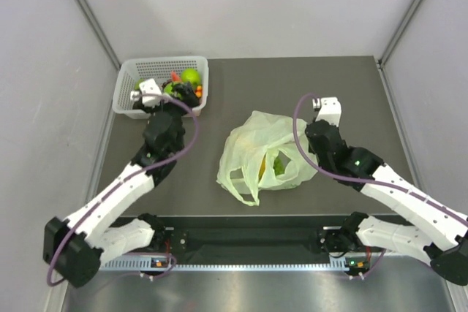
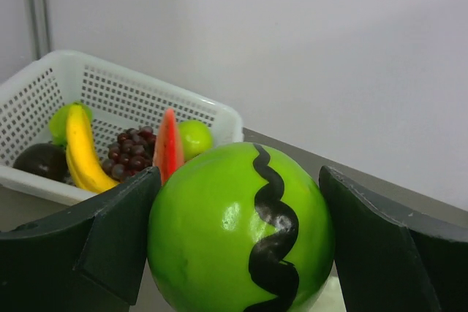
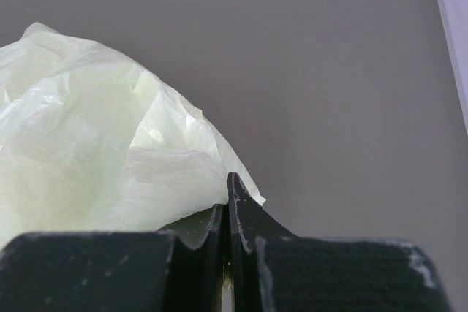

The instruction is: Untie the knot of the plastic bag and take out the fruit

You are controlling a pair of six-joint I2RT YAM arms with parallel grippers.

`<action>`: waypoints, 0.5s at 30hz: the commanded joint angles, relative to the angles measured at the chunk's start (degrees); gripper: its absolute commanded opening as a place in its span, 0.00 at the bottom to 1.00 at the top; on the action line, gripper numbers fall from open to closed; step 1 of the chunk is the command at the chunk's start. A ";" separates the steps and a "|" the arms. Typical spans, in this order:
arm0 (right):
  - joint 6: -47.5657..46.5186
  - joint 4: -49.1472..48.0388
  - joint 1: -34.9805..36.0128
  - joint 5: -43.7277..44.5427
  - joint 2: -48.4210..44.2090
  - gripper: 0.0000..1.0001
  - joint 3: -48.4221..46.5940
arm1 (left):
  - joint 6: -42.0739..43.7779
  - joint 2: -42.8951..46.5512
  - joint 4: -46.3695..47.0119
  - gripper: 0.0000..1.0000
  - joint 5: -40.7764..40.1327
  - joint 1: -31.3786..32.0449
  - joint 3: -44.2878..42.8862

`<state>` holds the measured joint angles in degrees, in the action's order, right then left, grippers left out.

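The pale green plastic bag (image 1: 263, 155) lies crumpled mid-table with its mouth open toward me; no knot shows. Fruit shows inside it: a yellow-orange piece (image 1: 262, 168) and a green piece (image 1: 278, 166). My left gripper (image 1: 172, 97) is at the basket's near edge, holding a green ball with a black wavy stripe (image 2: 241, 231); the gripper (image 2: 240, 174) grips it on both sides. My right gripper (image 1: 306, 135) is at the bag's right edge. In the right wrist view it (image 3: 228, 189) is shut on a fold of the bag film (image 3: 110, 151).
A white lattice basket (image 1: 157, 63) stands at the back left; in the left wrist view its rim (image 2: 110, 71) encloses a banana (image 2: 82, 153), purple grapes (image 2: 131, 153), a red wedge (image 2: 169, 147), a light green apple (image 2: 194, 137) and a dark piece (image 2: 40, 160). Grey walls enclose the table.
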<state>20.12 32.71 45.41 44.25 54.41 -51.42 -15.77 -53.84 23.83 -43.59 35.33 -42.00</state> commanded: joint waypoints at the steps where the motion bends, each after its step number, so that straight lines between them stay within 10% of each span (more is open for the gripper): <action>1: -1.48 -0.10 -0.76 -2.06 -0.89 0.00 -2.28 | -1.37 -7.92 -3.98 0.71 6.41 -6.67 -6.33; 15: -5.26 -2.12 -1.02 -7.33 0.96 0.01 -1.58 | -10.42 -37.02 -1.77 0.73 22.14 -30.05 -21.88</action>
<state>16.36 32.73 45.19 38.59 54.61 -51.42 -22.92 -88.03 20.36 -26.39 7.20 -58.61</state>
